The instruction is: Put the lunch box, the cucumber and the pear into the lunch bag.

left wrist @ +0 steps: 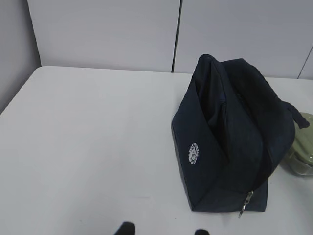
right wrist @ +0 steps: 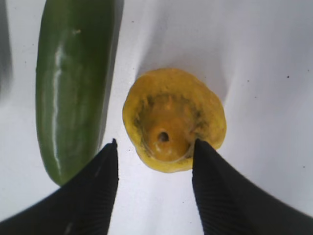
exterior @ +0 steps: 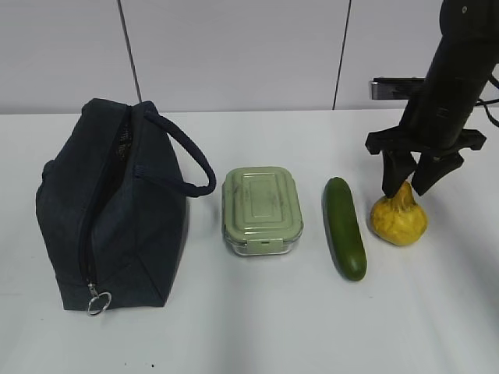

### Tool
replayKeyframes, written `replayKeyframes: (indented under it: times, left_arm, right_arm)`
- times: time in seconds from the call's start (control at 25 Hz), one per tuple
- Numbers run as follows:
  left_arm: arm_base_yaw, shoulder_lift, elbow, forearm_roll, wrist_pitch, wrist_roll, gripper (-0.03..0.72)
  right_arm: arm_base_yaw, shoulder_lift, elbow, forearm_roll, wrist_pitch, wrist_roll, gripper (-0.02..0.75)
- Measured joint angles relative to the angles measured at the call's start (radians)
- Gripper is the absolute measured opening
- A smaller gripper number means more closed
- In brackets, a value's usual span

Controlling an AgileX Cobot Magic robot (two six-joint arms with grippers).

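The navy lunch bag (exterior: 109, 210) stands at the left, its top zipper open, ring pull at the front; it also shows in the left wrist view (left wrist: 230, 137). The sage-lidded lunch box (exterior: 261, 209) sits in the middle. The dark green cucumber (exterior: 345, 227) lies right of it and shows in the right wrist view (right wrist: 73, 83). The yellow pear (exterior: 398, 217) stands at the right. My right gripper (exterior: 411, 187) is open right over the pear (right wrist: 173, 120), its fingers on either side of the narrow top. My left gripper (left wrist: 161, 230) is open over bare table, left of the bag.
The table is white, with a grey panelled wall behind. The lunch box edge (left wrist: 304, 152) peeks out behind the bag in the left wrist view. The bag's loop handle (exterior: 191, 160) hangs toward the lunch box.
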Motion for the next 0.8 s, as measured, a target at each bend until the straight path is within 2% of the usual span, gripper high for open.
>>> replayKeyframes:
  times: [0.16,0.4,0.8]
  left_arm:
    - [0.000,0.000,0.000,0.000,0.000,0.000,0.237]
    - [0.000,0.000,0.000,0.000,0.000,0.000,0.237]
    - [0.000,0.000,0.000,0.000,0.000,0.000,0.237]
  right_arm:
    - [0.000,0.029,-0.002,0.000,0.000,0.000,0.366]
    - [0.000,0.040,-0.002,-0.002,0.000,0.000,0.265]
    - [0.000,0.040,-0.094,-0.003,0.000,0.000,0.251]
